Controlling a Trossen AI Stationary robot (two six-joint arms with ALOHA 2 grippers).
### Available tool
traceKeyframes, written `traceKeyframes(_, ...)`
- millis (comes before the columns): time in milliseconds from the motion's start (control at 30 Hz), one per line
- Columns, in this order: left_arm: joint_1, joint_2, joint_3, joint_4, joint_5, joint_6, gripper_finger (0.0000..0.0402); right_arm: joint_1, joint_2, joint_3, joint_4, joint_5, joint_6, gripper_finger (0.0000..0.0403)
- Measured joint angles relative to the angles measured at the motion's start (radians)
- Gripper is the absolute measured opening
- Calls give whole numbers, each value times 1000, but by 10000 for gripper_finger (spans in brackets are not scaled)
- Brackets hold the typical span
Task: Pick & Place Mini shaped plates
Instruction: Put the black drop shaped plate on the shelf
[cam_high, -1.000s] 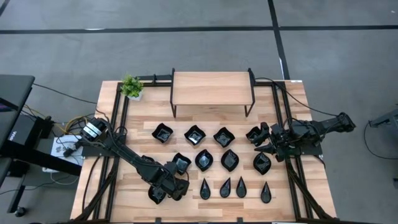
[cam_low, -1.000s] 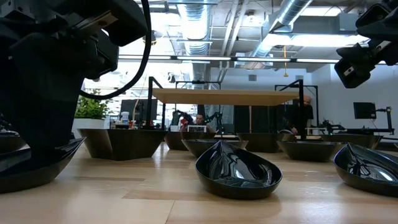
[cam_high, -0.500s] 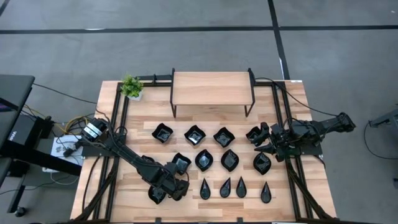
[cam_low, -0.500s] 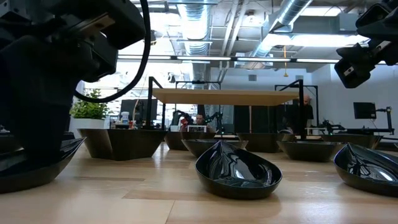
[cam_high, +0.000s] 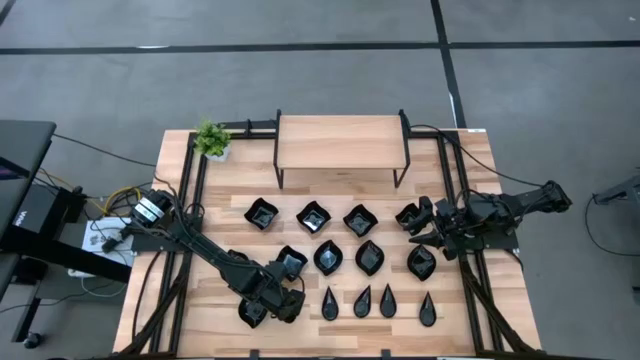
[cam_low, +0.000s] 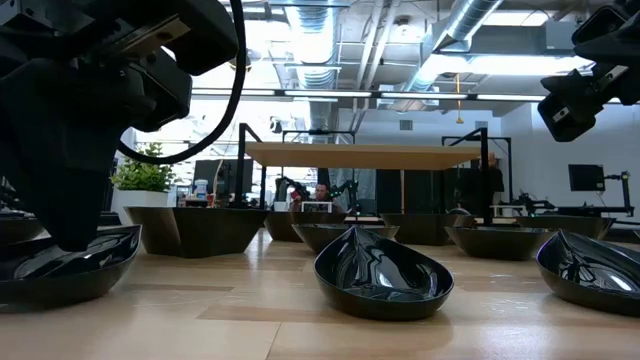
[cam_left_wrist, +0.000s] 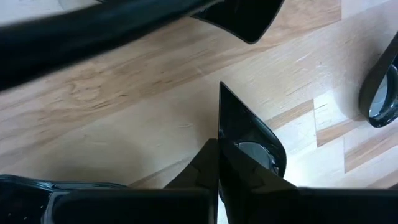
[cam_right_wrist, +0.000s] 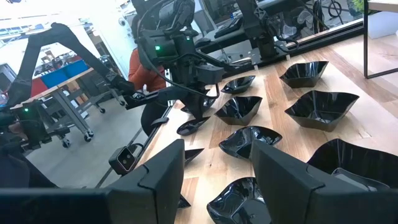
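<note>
The mini shaped plates (cam_high: 345, 260), small glossy black dishes, lie in rows on my light wooden table (cam_high: 460, 325). My left gripper (cam_high: 258, 310) pinches a front-left plate's rim; my right gripper (cam_high: 428, 226) hovers wide, empty.

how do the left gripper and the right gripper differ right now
The left gripper is low at the table's front left corner, shut on the rim of a glossy black plate. The right gripper hovers near the right edge, open and empty. The left one touches the plates; the right one stays clear above a wavy-edged black dish. Both are dark two-finger grippers.
</note>
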Motion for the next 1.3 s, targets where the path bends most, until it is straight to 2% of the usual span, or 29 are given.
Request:
traceKeyframes(200, 0, -52, 0, 3, 43, 10, 4, 0, 0, 0, 0, 0, 0, 182)
traceKeyframes(400, -1, -215, 0, 54, 31, 88, 4, -1, 0, 0, 0, 0, 0, 182)
traceKeyframes(500, -1, -310, 0, 81, -49, 167, 4, -1, 0, 0, 0, 0, 0, 182)
traceKeyframes(733, 64, -464, 0, 91, -317, 382, 3, -1, 0, 0, 0, 0, 0, 182)
traceKeyframes(833, 117, -489, 0, 128, -360, 517, 3, -1, 0, 0, 1, 0, 0, 182)
traceKeyframes(1033, 256, -493, 0, 218, -346, 718, 3, -1, 0, 0, 9, 0, 0, 182)
traceKeyframes(1167, 353, -492, 4, 216, -288, 724, 3, -1, 0, 0, 12, 0, 0, 182)
traceKeyframes(1300, 466, -492, 38, 217, -175, 723, 3, -1, 0, 0, 12, 0, 0, 182)
